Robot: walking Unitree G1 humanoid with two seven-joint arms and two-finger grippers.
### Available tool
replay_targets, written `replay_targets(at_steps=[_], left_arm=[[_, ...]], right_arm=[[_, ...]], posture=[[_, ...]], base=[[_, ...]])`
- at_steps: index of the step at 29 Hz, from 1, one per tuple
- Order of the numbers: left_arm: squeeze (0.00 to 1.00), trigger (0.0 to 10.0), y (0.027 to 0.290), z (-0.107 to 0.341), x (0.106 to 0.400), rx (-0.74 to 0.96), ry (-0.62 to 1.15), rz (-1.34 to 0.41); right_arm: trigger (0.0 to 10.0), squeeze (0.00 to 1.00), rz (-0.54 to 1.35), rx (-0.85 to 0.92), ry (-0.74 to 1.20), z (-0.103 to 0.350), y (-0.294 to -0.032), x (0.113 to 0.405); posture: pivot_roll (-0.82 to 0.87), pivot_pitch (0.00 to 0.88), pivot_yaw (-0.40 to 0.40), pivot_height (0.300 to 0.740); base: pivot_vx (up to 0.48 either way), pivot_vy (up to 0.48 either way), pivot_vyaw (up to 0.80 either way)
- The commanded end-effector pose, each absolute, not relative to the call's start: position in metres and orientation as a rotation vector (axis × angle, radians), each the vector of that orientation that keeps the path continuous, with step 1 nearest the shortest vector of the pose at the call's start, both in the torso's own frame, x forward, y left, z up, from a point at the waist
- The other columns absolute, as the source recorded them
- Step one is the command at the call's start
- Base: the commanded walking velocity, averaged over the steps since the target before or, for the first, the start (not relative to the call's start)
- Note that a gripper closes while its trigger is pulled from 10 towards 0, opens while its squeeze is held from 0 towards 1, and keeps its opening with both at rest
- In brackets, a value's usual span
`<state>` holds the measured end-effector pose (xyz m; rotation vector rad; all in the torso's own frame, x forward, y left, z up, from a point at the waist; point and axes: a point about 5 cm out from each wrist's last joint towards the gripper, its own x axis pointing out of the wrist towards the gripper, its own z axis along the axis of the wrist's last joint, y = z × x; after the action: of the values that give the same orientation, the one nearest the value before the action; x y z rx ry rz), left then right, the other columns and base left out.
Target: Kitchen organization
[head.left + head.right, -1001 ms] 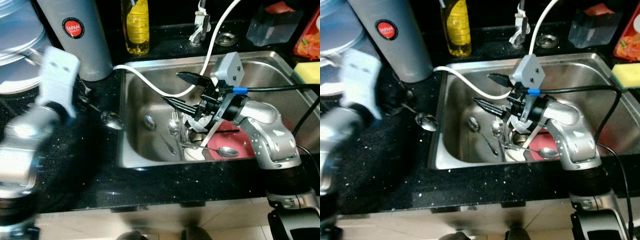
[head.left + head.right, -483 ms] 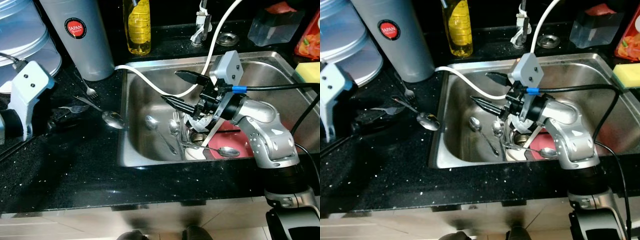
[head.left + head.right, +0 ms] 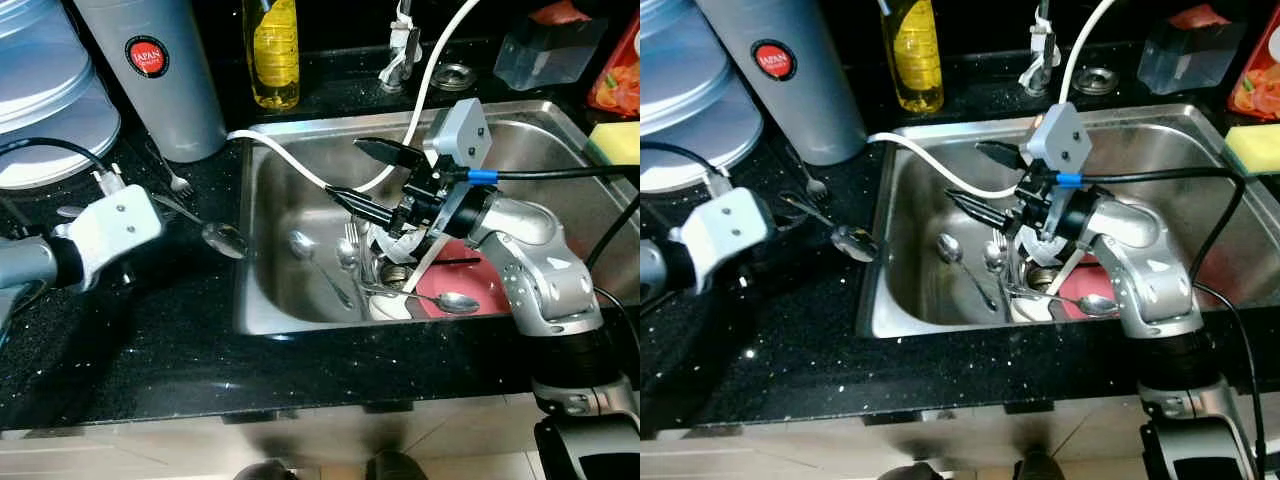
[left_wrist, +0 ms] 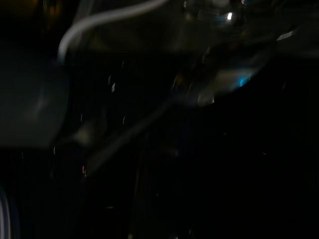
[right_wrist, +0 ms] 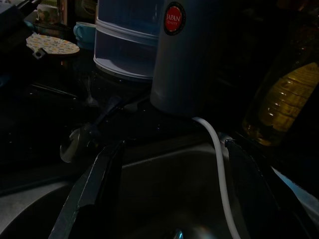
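Right claw (image 3: 370, 178) is hovering spread over the sink (image 3: 290, 190); left claw (image 3: 150, 215), grip unclear, is reaching across the tabletop (image 3: 150, 340).

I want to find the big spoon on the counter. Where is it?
The spoon lies on the black counter just left of the sink, by the forks and below the grey flask.

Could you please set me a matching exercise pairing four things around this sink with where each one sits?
Things:
1. yellow bottle
2. red plate
3. yellow sponge
4. spoon

Places:
A. on the black counter left of the sink
B. on the sink's right edge
C. behind the sink, beside the grey canister
D. inside the basin

Pairs: 1-C, 2-D, 3-B, 4-A
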<state>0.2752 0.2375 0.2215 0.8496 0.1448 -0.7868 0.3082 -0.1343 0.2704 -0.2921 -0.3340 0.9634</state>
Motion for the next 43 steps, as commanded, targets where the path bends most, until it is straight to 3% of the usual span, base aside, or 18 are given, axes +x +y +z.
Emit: replay_targets(at_steps=[1, 7, 8, 9, 10, 15, 26, 39, 42, 43], left_arm=[[0.00, 10.0, 0.231, 0.197, 0.276, 0.850, 0.203, -0.843], [0.00, 10.0, 0.220, 0.176, 0.286, 0.925, 0.184, -0.870], [0.00, 5.3, 0.218, 0.171, 0.287, 0.932, 0.191, -0.874], [0.00, 5.3, 0.217, 0.168, 0.288, 0.939, 0.195, -0.877], [0.00, 0.0, 0.217, 0.163, 0.288, 0.942, 0.210, -0.864], [0.00, 0.0, 0.222, 0.150, 0.291, 0.963, 0.241, -0.804], [0.00, 0.0, 0.222, 0.164, 0.302, 1.031, 0.089, -0.703], [0.00, 0.0, 0.181, 0.226, 0.311, 0.990, -0.277, -0.616], [0.00, 0.0, 0.171, 0.242, 0.311, 0.889, -0.317, -0.608], [0.00, 3.6, 0.169, 0.246, 0.311, 0.847, -0.322, -0.599]], right_arm=[[10.0, 0.00, 0.971, -0.280, -0.338, 0.271, -0.133, 0.308], [10.0, 0.00, 0.956, -0.271, -0.356, 0.276, -0.134, 0.309], [10.0, 0.00, 0.955, -0.270, -0.360, 0.277, -0.135, 0.309], [10.0, 0.00, 0.956, -0.269, -0.362, 0.278, -0.135, 0.309], [10.0, 0.00, 0.955, -0.271, -0.365, 0.280, -0.135, 0.308], [10.0, 0.00, 0.945, -0.274, -0.372, 0.284, -0.140, 0.306], [10.0, 0.00, 0.941, -0.259, -0.376, 0.284, -0.139, 0.307], [10.0, 0.00, 0.935, -0.257, -0.380, 0.286, -0.139, 0.308], [10.0, 0.00, 0.934, -0.257, -0.381, 0.286, -0.139, 0.308], [10.0, 0.00, 0.933, -0.256, -0.382, 0.286, -0.139, 0.308]], posture=[[-0.01, 0.109, 0.093, 0.740], [-0.02, 0.107, 0.087, 0.740], [-0.03, 0.106, 0.086, 0.740], [-0.04, 0.106, 0.087, 0.740], [-0.05, 0.108, 0.087, 0.740], [-0.05, 0.112, 0.086, 0.740], [-0.04, 0.109, 0.081, 0.740], [-0.04, 0.104, 0.075, 0.740], [-0.05, 0.103, 0.077, 0.740], [-0.05, 0.103, 0.077, 0.740]], base=[[0.000, 0.000, 0.00], [0.000, 0.000, 0.00], [0.000, 0.000, 0.00], [0.000, 0.000, 0.00], [0.000, 0.000, 0.00], [0.000, 0.000, 0.00], [0.000, 0.000, 0.00], [0.000, 0.000, 0.00], [0.000, 0.000, 0.00], [0.000, 0.000, 0.00]])
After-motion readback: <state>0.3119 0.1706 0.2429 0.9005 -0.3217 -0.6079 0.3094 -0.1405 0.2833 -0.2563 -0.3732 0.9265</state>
